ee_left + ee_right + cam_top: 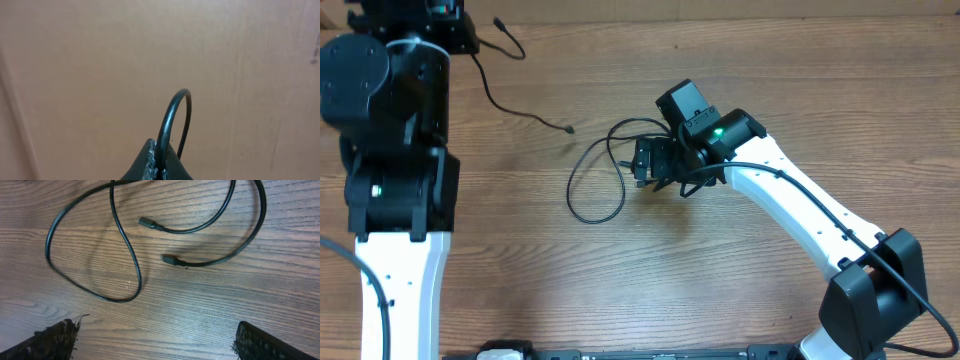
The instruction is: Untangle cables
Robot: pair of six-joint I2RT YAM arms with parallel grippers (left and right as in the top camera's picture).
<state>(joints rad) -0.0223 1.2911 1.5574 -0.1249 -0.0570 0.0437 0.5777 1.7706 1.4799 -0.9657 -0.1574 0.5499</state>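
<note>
1. Right gripper: the overhead view shows only its black body low over the counter. Its own wrist view shows the jaws spread wide and holding nothing. The two fingers, at the frame's bottom corners, have rough, frayed black pads.
2. Looped cable: a thin, smooth black cord that lies flat on the counter just ahead of the right gripper, apart from its fingers. The wrist view shows one open loop ahead and to one side.
3. Two small dark plugs: we see them clearly only in the right wrist view. They lie near each other ahead of the gripper, each ending a curved strand. We cannot tell whether both strands belong to the one cord.
4. Left gripper: the overhead view does not take in its fingers. In the left wrist view the gritty-faced tips are pinched together on the held cable, which rises from them in a narrow glossy arch.
5. Held cable, overhead: it trails from the left arm across the counter and ends in a small tip, well apart from the right gripper.
6. Counter: brown wood with a streaked grain.
7. Beige panel: matte and faintly ribbed, it fills the view beyond the left gripper.
</note>
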